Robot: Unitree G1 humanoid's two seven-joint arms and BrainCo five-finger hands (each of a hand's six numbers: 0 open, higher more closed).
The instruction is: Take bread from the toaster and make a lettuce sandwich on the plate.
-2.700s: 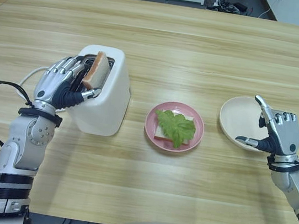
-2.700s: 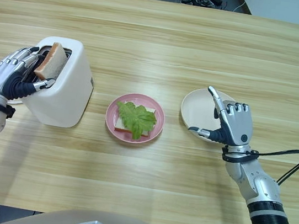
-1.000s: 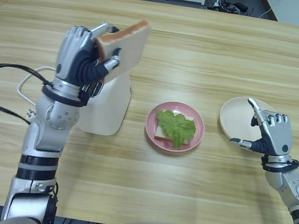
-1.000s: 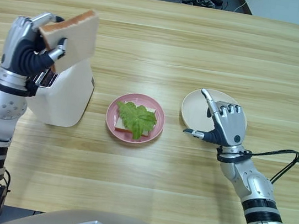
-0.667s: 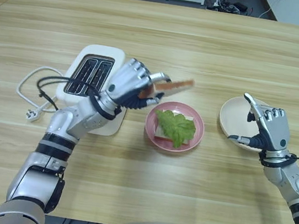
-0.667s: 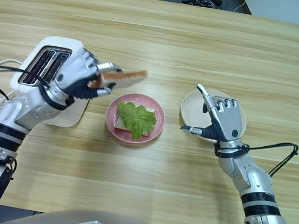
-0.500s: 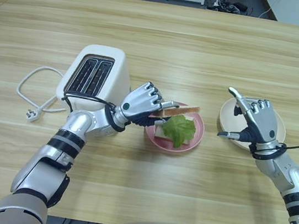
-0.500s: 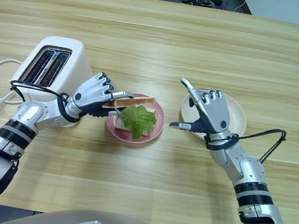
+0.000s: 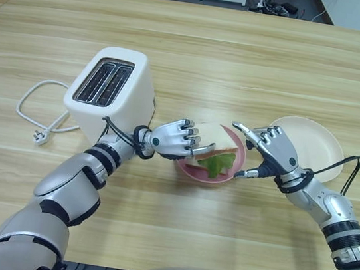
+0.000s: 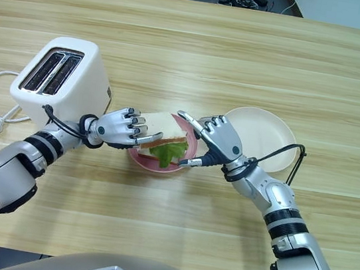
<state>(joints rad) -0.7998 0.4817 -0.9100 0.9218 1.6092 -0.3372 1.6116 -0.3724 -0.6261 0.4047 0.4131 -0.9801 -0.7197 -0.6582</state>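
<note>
Your left hand [image 10: 120,129] grasps 1 bread slice [image 10: 165,127] by its left edge. The slice lies over the lettuce [image 9: 220,162] on the pink plate [image 9: 201,177], just right of the toaster [image 10: 59,84]. Your right hand [image 10: 218,139] is released, fingers spread at the slice's right edge. The beige plate [image 10: 263,137] rests on the desk [image 10: 243,63] just beyond that hand.

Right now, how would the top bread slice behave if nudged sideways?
Probably light and fairly stiff: the top slice shows no sag though the left hand grips only one edge. Lying on loose lettuce, it would likely slide rather than hold.
</note>
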